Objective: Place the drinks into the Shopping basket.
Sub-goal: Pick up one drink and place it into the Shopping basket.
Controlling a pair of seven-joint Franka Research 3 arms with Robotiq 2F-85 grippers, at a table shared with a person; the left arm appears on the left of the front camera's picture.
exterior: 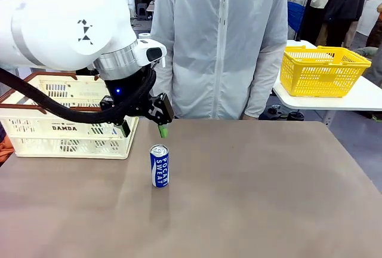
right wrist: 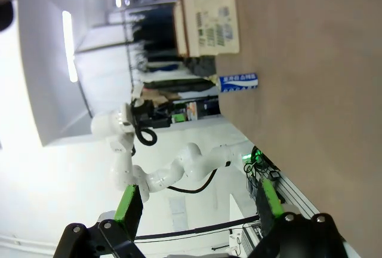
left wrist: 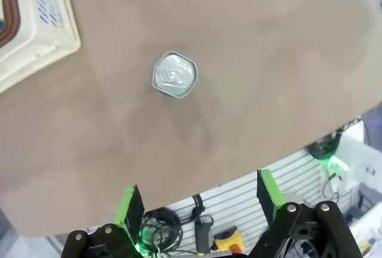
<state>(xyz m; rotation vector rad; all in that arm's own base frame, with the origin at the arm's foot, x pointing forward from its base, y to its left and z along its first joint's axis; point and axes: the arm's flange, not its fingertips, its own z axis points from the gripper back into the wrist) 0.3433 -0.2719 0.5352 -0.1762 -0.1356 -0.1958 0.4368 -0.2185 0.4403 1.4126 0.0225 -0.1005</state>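
At the left of the front view the Shopping basket sits on the brown worktop, its contents hard to make out through the slots. Just right of it the left pincer hangs released and empty, above and to the near side of the Pocari Sweat can, which stands upright left of centre. From the right wrist view the right pincer is also spread wide, empty. The risk: a descent off-centre could clip the slim can's rim and topple it, sending it rolling.

Left tool hangs open above the blue can.
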